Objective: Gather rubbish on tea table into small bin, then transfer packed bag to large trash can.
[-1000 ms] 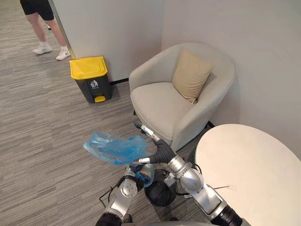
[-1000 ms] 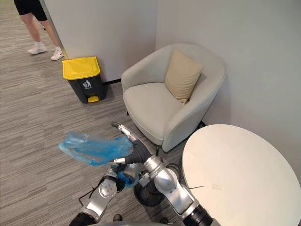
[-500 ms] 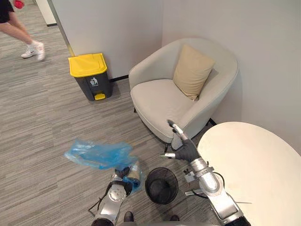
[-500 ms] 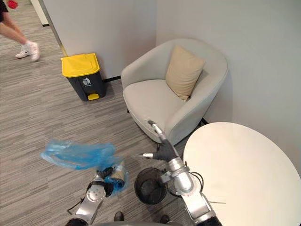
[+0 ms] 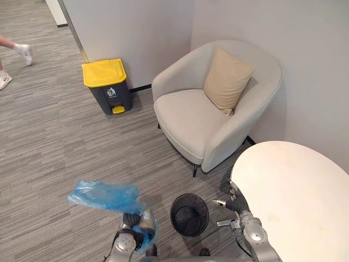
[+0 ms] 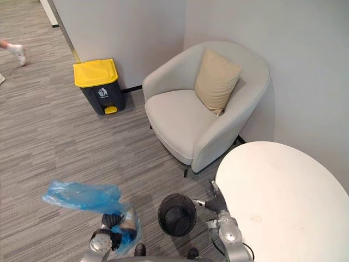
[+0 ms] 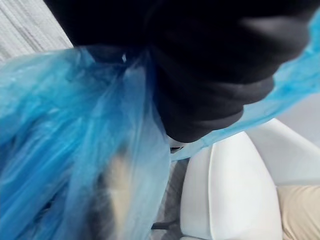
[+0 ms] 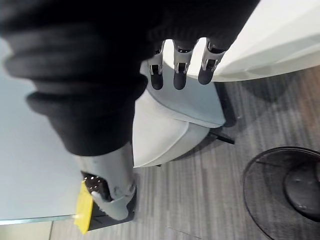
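Observation:
A blue plastic bag with rubbish in its lower part hangs from my left hand, which is shut on its neck above the carpet, left of the small black mesh bin. In the left wrist view the bag bunches against the hand's dark cover. My right hand is open beside the round white tea table, right of the small bin; its fingers are straight and hold nothing. The large trash can, dark grey with a yellow lid, stands by the wall at the far left.
A pale armchair with a tan cushion fills the corner between the trash can and the table. A person's foot in a white shoe is at the far left edge. Grey carpet lies between me and the trash can.
My right hand has drawn back from the bag to the table's edge. The left hand has lowered the bag to the left. The person has walked off leftward.

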Available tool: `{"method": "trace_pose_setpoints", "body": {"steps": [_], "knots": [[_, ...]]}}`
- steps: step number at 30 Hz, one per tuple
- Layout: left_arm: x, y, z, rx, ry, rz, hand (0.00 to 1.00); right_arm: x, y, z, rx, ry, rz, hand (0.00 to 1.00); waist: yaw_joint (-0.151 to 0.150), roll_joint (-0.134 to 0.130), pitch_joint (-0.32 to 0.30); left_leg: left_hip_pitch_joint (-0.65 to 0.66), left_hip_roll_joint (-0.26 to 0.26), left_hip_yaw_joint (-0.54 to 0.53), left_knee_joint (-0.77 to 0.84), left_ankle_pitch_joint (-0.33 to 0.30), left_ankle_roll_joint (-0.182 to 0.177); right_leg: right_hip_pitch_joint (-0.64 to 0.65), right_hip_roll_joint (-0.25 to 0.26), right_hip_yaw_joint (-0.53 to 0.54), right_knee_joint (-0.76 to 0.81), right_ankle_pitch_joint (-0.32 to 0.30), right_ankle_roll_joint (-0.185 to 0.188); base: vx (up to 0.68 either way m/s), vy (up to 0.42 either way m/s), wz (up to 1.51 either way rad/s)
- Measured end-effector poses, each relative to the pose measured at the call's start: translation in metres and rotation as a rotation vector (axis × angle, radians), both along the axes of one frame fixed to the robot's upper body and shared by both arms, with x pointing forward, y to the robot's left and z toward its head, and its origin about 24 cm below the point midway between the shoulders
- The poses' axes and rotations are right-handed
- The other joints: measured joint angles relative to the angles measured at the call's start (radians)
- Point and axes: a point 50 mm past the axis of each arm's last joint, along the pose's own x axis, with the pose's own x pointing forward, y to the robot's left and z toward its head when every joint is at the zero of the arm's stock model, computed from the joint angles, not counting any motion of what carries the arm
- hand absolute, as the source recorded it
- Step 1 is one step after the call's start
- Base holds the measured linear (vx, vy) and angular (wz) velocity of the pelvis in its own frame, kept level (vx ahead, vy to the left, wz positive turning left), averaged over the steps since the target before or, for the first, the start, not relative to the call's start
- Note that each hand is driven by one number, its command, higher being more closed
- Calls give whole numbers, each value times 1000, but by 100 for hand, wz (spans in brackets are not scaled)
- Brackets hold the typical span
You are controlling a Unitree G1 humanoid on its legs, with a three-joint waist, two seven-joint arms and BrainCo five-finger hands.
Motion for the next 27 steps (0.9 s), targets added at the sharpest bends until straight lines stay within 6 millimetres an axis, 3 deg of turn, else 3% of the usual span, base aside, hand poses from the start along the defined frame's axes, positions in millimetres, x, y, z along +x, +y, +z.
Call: {"method": "trace_pose_setpoints", "body": {"steps": [10,19,22,24,27], "knots": [[-24,2,-13,-35,91,30,100,-20,-5,-22,-9,134,-23,0,-1,5,2,10,-7,-8,0,0,0,16,-7,-7,-5,0,2,-5,1,2],[-23,1,-13,-49,90,20,100,-27,-8,-31,-20,203,-38,0,-1,12,9,5,-10,-3,0,0,0,-2,-12,-1,16,-6,10,-2,0,-2],[-17,0,-11,-53,70,9,100,-13,-6,-25,-29,162,-37,0,-1,10,32,-26,-15,11,15,0,1,-69,-28,18,105,-35,12,-37,17,-13],[-1,-1,-4,-52,22,-5,100,1,-4,-19,-33,122,-32,0,0,-11,68,-76,-31,6,75,-12,18,-143,-60,25,224,-78,14,-70,27,5],[15,-2,6,-62,-48,-7,100,7,-3,-15,-38,95,-37,0,0,-26,84,-126,-47,-8,167,-47,29,-176,-85,43,305,-109,32,-57,31,17]]}}
